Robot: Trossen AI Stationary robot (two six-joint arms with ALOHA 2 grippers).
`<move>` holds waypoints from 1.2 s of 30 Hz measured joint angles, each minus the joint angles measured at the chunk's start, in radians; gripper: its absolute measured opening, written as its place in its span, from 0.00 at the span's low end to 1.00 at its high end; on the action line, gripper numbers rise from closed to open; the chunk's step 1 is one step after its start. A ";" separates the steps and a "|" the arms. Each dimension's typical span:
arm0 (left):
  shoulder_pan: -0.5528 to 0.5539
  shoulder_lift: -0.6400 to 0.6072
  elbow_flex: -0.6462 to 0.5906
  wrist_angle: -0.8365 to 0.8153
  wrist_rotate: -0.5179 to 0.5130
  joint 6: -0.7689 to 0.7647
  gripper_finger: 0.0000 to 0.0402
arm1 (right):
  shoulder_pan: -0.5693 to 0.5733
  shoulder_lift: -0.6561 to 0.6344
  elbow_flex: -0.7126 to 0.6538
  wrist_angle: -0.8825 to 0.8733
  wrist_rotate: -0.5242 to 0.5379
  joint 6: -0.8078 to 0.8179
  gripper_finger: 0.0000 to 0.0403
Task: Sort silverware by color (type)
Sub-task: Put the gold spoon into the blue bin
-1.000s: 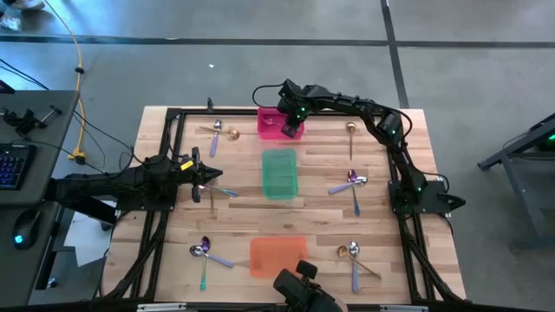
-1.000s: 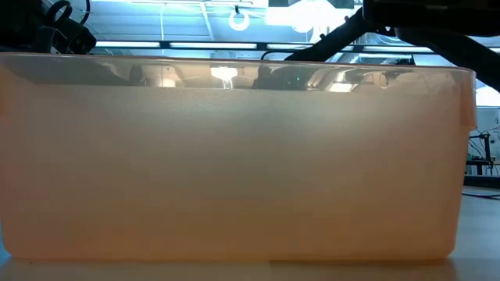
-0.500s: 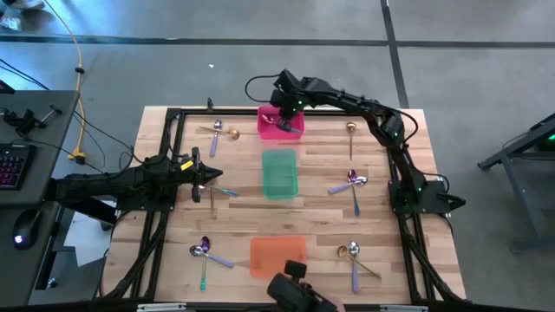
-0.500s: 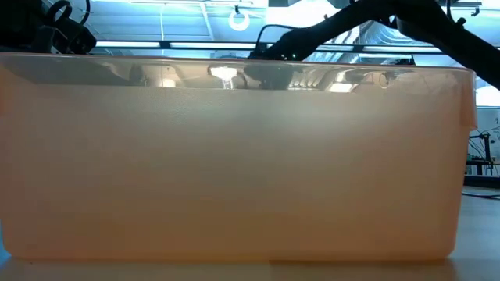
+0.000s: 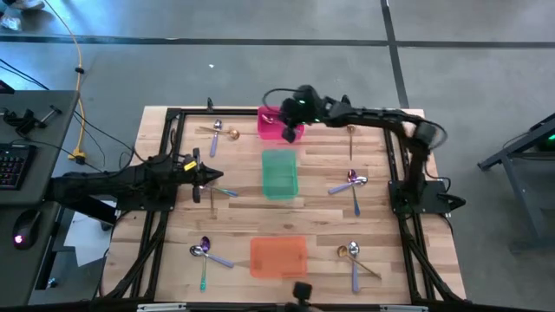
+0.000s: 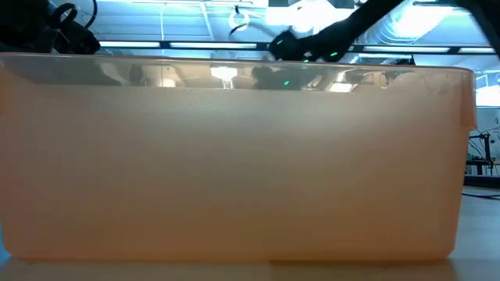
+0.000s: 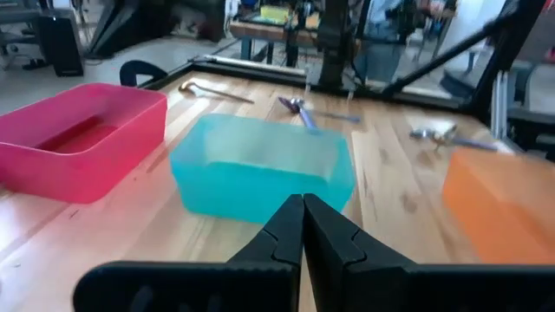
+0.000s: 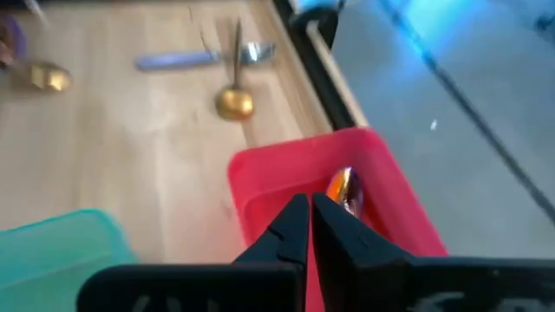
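**Silverware sort: right arm at pink bin**

Your right gripper (image 8: 310, 208) sits over the pink bin (image 5: 276, 123), top centre, fingers together, empty. Left gripper (image 7: 303, 218), centre left, likewise pressed together. One spoon (image 8: 342, 185) lies inside the pink bin; other silverware (image 5: 353, 182) remains scattered on the table (image 5: 234, 169).

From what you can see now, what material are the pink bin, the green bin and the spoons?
The pink bin looks like opaque, smooth plastic with thin, even walls. The green bin seems to be frosted, translucent plastic: light passes through its walls. The spoons, for example the gold spoon, appear to be polished metal, since the bowl shines; whether the pale handles are plastic or coated metal I cannot tell.
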 joint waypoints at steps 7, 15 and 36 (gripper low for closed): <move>0.094 0.209 0.144 -0.055 -0.005 0.050 0.00 | 0.006 -0.305 -0.332 0.136 0.001 0.051 0.00; 0.296 0.610 0.398 -0.191 -0.005 0.067 0.00 | 0.006 -0.566 -0.601 0.244 0.005 0.077 0.00; 0.577 1.406 0.986 -0.696 0.007 0.540 0.17 | 0.032 -0.668 -0.706 0.231 0.007 0.067 0.00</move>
